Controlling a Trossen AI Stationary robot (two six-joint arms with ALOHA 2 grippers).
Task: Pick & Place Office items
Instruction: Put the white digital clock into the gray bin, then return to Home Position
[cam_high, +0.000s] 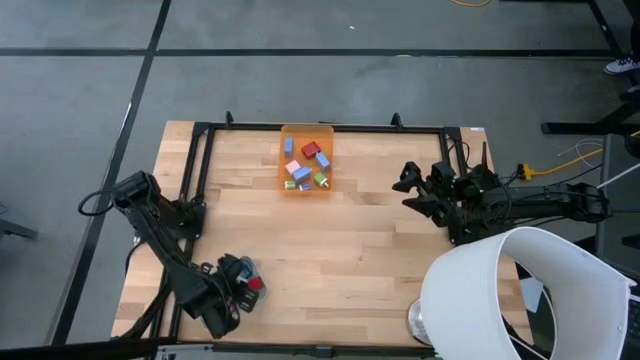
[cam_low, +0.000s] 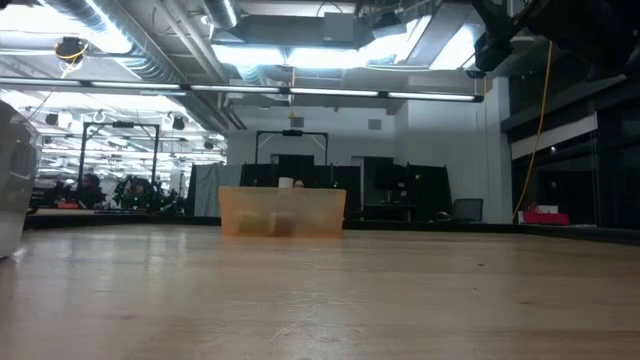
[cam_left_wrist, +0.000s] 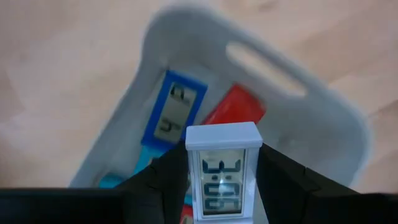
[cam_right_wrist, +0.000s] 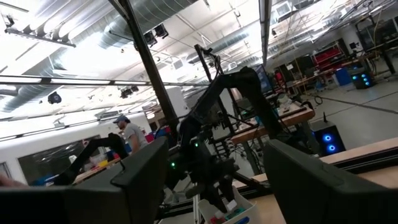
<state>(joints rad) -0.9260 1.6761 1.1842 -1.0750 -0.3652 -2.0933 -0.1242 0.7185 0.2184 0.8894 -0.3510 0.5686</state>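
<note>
Left gripper (cam_left_wrist: 217, 186) sits at the table's near-left corner, clamped on a small white clock-like piece (cam_left_wrist: 224, 177) with an LCD face; digits show but are sideways and not readable for sure. It hangs over the pale grey tray (cam_left_wrist: 323, 124), smooth moulded plastic with rounded corners and a slot handle. In the tray: a blue-framed LCD piece (cam_left_wrist: 171, 115), digits unreadable, a flat red piece (cam_left_wrist: 233, 109) and a teal bit (cam_left_wrist: 112, 182).

Remaining office items (cam_high: 306, 165), blue, red, green and white blocks, lie in the translucent orange bin (cam_high: 283, 180), rectangular, at the far middle of the wooden plank table (cam_high: 330, 250).

Right gripper (cam_high: 408, 190) hovers raised over the right side, well apart from the bin, fingers spread wide, nothing between them. A white lamp shade (cam_high: 520, 295) covers the near-right corner. No brand text is legible.
</note>
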